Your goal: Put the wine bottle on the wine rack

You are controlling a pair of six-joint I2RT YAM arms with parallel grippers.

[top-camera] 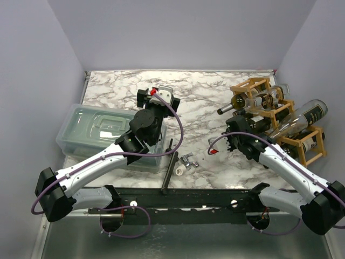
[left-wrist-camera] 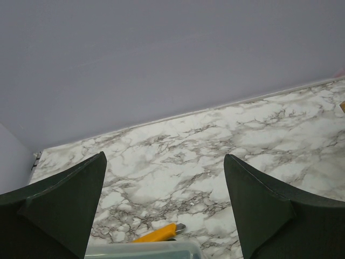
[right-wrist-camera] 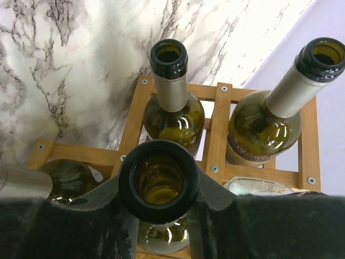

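The wooden wine rack [top-camera: 280,116] stands at the table's right side with several bottles lying in its cells. My right gripper [top-camera: 237,137] is shut on the neck of a dark green wine bottle [top-camera: 263,125]. In the right wrist view the gripper [right-wrist-camera: 159,186] clamps just behind the bottle's open black mouth [right-wrist-camera: 159,148], and the bottle's body sits in a lower cell of the rack [right-wrist-camera: 218,135]. My left gripper [top-camera: 159,97] hovers over the far edge of the plastic bin. In its wrist view the gripper [left-wrist-camera: 164,208] is open and empty.
A clear lidded plastic bin [top-camera: 91,132] lies under the left arm. A yellow utility knife [left-wrist-camera: 159,233] lies just beyond its rim. Small metal and white items [top-camera: 186,163] and a black bar [top-camera: 171,164] lie at centre front. Two more bottles [right-wrist-camera: 170,91] [right-wrist-camera: 291,91] fill the upper cells.
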